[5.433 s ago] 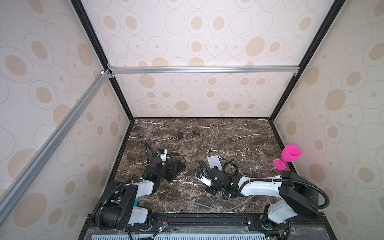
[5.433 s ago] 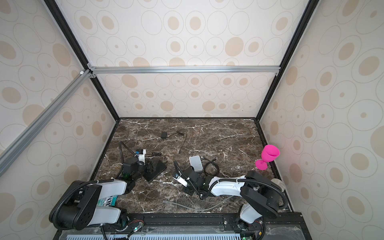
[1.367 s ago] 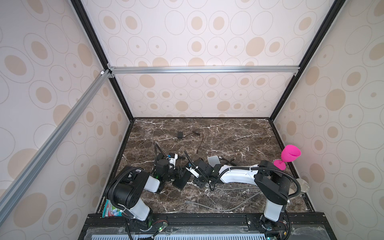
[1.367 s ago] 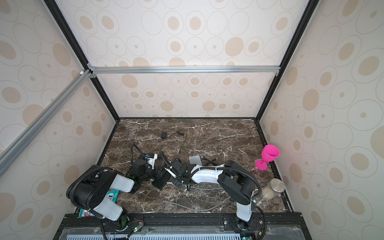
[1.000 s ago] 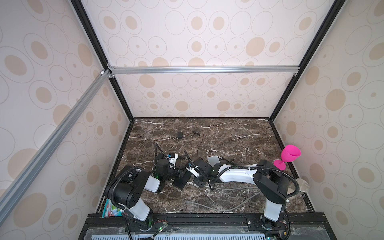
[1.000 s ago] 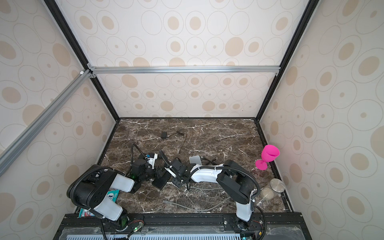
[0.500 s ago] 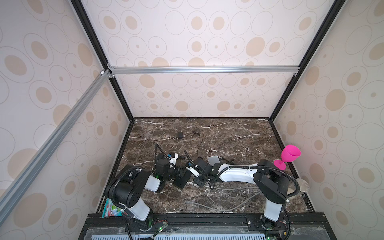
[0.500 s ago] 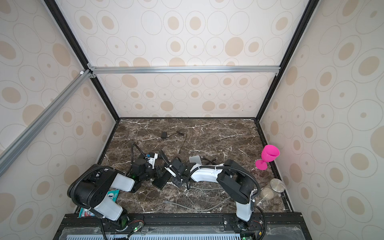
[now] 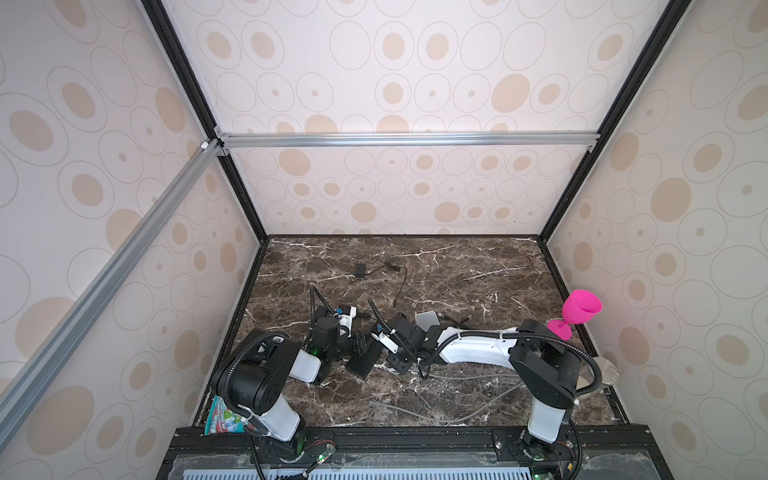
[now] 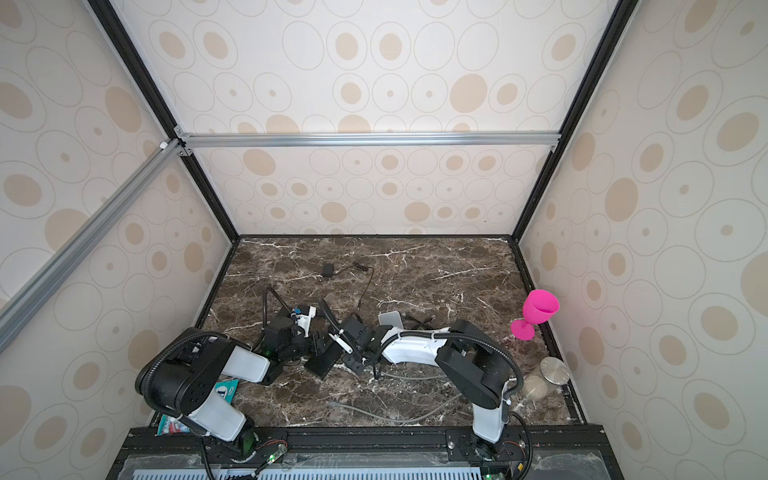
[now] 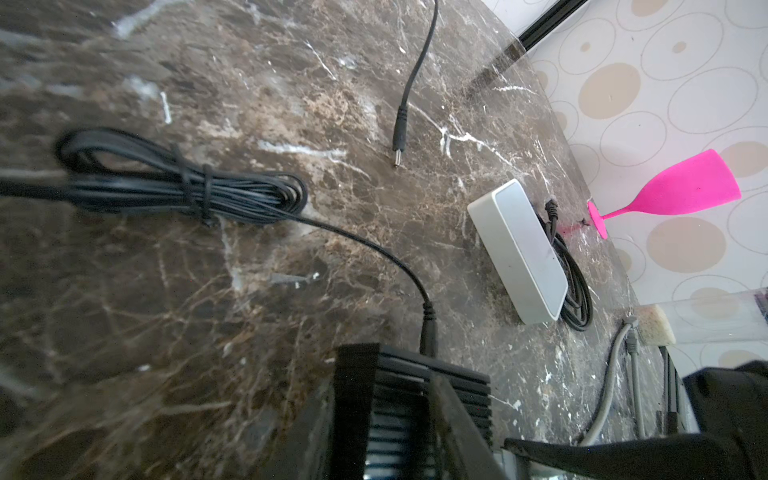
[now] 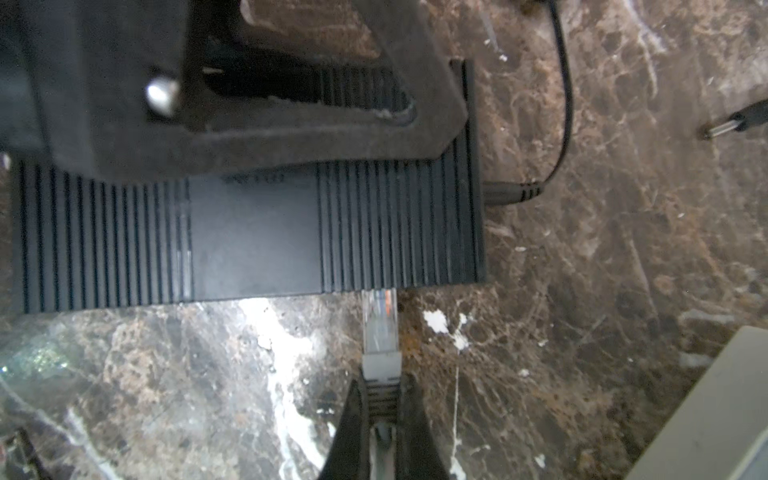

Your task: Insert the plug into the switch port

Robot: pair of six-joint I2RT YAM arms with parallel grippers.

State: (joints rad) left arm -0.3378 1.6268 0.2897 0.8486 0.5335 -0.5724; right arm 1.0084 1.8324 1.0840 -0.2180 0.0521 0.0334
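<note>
The switch [image 12: 249, 232] is a black ribbed box flat on the marble, seen in both top views [image 9: 365, 359] [image 10: 323, 360]. My left gripper [image 11: 403, 415] is shut on the switch across its width, one finger [image 12: 291, 124] lying over its top. The plug [image 12: 379, 320] is clear, with a grey boot on a grey cable [image 9: 436, 411]. My right gripper [image 12: 382, 403] is shut on that boot. The plug's tip meets the switch's front face, near the corner with the black power lead. How deep it sits in the port is hidden.
A silver box [image 11: 515, 249] with a black cord lies just behind the right arm. A pink goblet [image 9: 581, 307] and a jar [image 10: 550, 370] stand at the right wall. A tied cord bundle [image 11: 187, 187], a loose barrel jack [image 11: 399, 137] and a small adapter [image 9: 360, 270] lie further back.
Since the oldest frames both arms have come together at the middle, bringing the plug up to the switch. Over the last second nothing visibly moves.
</note>
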